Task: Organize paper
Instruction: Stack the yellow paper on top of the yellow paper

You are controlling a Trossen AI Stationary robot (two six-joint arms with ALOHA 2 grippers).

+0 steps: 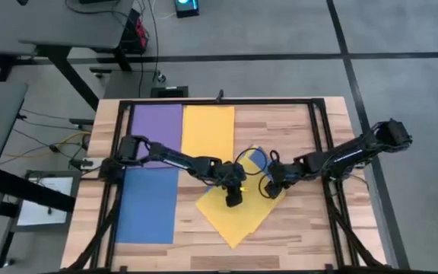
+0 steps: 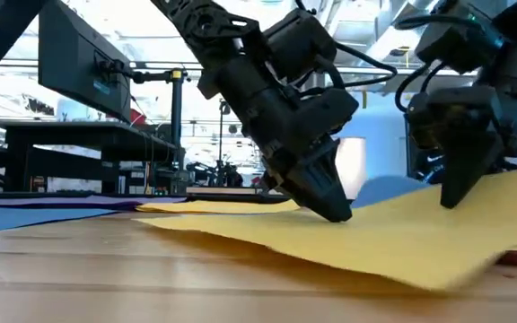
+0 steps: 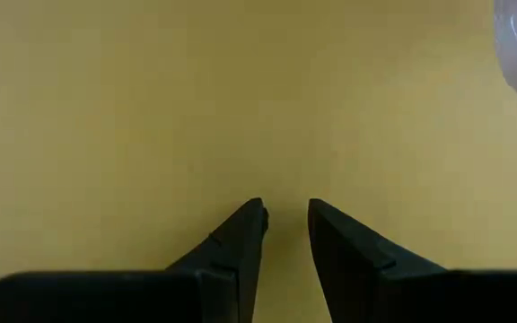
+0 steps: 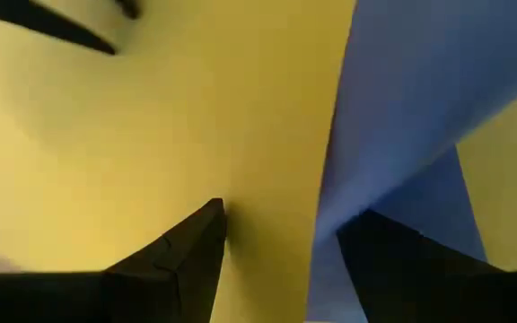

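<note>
Blue sheet (image 1: 255, 158) under yellow sheet (image 1: 238, 209).

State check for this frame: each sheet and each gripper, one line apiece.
Purple sheet: flat, squared at the table's far left.
Upright yellow sheet: flat beside it.
Blue sheet: flat, near left.
Skewed yellow sheet: rotated, one edge lifted.
Left gripper: narrowly open, pressing the skewed sheet.
Right gripper: open astride its raised edge.

Left pincer (image 1: 234, 199) nearly closed, right pincer (image 1: 273, 185) parted
</note>
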